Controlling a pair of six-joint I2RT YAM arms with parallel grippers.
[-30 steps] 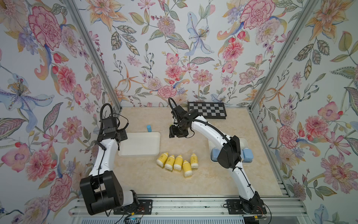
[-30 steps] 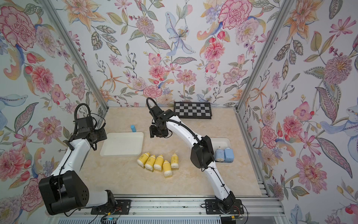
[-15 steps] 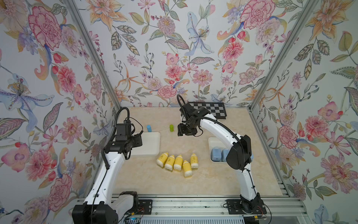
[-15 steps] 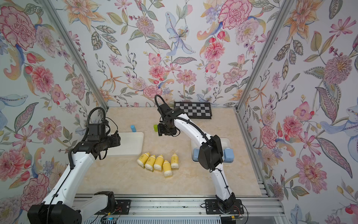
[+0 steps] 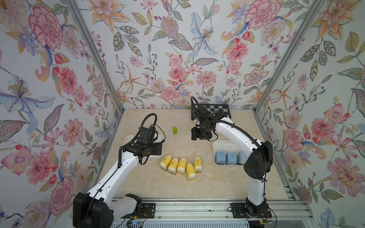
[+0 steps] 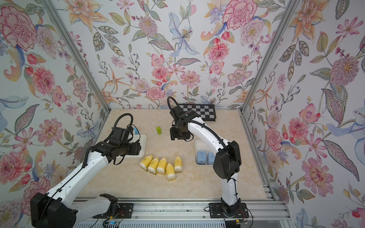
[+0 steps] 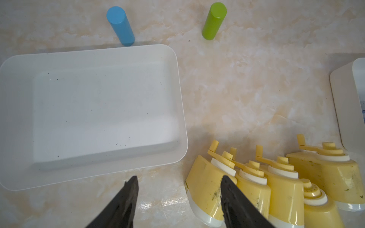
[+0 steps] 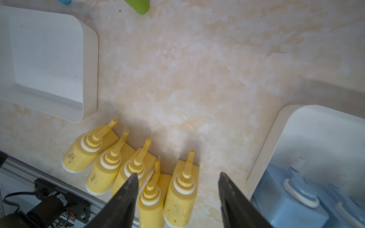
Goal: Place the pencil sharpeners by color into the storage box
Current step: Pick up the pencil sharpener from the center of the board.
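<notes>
The left gripper (image 7: 178,180) is hanging over the near edge of the left storage box (image 7: 177,88), its jaws standing moderately apart and holding nothing. In both top views the left arm's wrist is covering much of this white box, whose floor is showing bare in the left wrist view. A small blue cylinder (image 7: 120,25) is standing upright just behind the box's far wall, and a green cylinder (image 5: 174,130) is standing upright further right, on the marbled tabletop (image 5: 197,185) between the two arms. The five yellow pencil sharpeners (image 5: 181,165) are lying on their sides in a tight row just beside the left box's near right corner, between the two boxes, with their caps and cranks pointing toward the back wall; the fourth is sitting slightly nearer the front rail than its neighbours. The right gripper (image 8: 177,175) is hovering well above the tabletop, right of the green cylinder, its jaws partly open and gripping nothing. The right storage box (image 5: 219,146) is holding the blue pencil sharpeners (image 5: 226,157) side by side along its near wall; three are showing, and the right arm's dark elbow is covering the rest of the box. A checkerboard (image 5: 219,108) is lying against the back wall behind the right arm.
</notes>
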